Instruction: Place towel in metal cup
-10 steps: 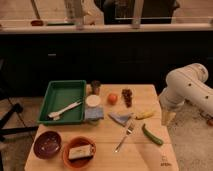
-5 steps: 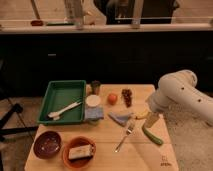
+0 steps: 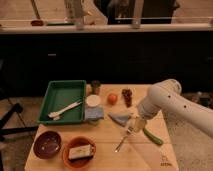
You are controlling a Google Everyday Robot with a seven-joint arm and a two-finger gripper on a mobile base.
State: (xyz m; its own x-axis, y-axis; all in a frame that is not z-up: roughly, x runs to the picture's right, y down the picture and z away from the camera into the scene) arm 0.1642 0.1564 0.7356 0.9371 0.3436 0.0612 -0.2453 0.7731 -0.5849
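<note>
Camera view is showing the gripper (image 3: pixel 134 125) hovering with jaws spread just beside the towel (image 3: pixel 120 118), which is lying on the desk (image 3: pixel 107 150) near the orange-red fruit (image 3: pixel 112 98), apart from the metal cup (image 3: pixel 95 86) standing beside the green tray (image 3: pixel 62 94)

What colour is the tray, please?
Green, in the camera view; the claw hangs right of the towel.

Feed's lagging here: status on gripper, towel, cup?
Gripper low at right edge of towel, jaws open, nothing held. Towel flat on table, not yet picked. Metal cup upright by green tray; orange fruit, white dish near path.
</note>
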